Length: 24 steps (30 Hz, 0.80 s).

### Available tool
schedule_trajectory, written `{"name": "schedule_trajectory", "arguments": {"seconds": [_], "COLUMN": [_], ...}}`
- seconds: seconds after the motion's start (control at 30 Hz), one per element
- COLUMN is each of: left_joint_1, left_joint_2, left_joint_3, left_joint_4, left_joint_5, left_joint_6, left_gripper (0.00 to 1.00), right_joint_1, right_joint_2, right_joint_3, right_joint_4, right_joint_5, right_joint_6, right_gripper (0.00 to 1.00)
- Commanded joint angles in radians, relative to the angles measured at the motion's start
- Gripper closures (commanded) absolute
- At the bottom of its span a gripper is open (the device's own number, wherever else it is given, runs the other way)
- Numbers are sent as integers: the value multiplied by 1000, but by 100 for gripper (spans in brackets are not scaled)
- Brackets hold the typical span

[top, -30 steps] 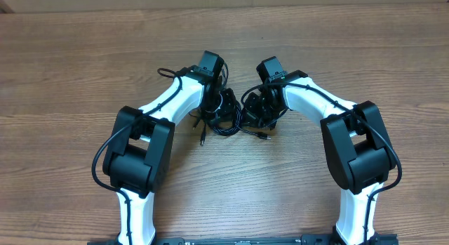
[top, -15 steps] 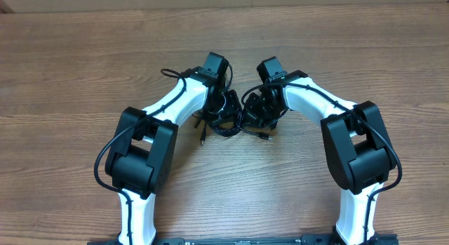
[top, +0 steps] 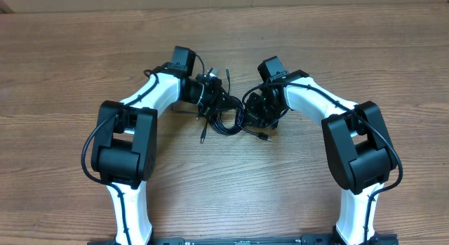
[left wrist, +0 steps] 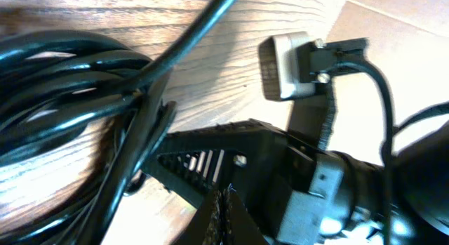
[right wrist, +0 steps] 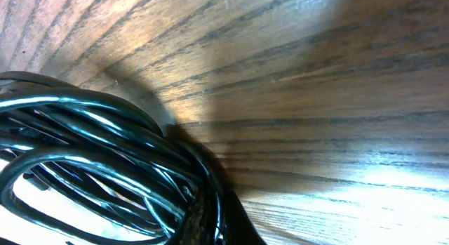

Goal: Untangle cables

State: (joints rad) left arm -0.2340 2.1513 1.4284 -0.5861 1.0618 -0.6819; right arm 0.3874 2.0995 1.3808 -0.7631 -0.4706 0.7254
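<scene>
Overhead: thin black flexible cables point(top: 226, 122) lie coiled in a bundle between left gripper point(top: 216, 96) and right gripper point(top: 262, 110), whose grip on the cables cannot be told. Pulling apart now may tighten the bundle.

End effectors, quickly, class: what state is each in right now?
Left end effector: looks closed; grip on the cables cannot be told.
Right end effector: closed; grip on the cables cannot be told.
</scene>
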Motion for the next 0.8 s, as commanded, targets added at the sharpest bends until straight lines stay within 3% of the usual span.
{"name": "schedule_trajectory", "arguments": {"seconds": [0.0,0.17,0.27,0.33,0.43,0.57,0.77], "left_joint_1": [3,-73,-115,-138,-149,-145,-147], "left_joint_2": [-9,-9,-9,-9,-9,-10,-30], "left_joint_3": [9,9,9,9,9,32,225], "left_joint_4": [-7,-136,-175,-176,-166,-179,-341], "left_joint_5": [26,-225,-348,-431,-479,-468,-716], "left_joint_6": [35,88,87,83,76,87,104], "left_gripper": [96,96,90,80,77,86,82], "right_joint_1": [12,12,12,12,12,12,12], "right_joint_2": [5,5,5,5,5,5,5], "right_joint_3": [-20,-20,-20,-20,-20,-20,-20], "right_joint_4": [0,-5,-5,-5,-4,-5,-5], "right_joint_5": [26,25,26,26,26,26,26], "right_joint_6": [-24,-24,-24,-23,-24,-24,-24], "right_gripper": [96,96,96,96,96,96,96]}}
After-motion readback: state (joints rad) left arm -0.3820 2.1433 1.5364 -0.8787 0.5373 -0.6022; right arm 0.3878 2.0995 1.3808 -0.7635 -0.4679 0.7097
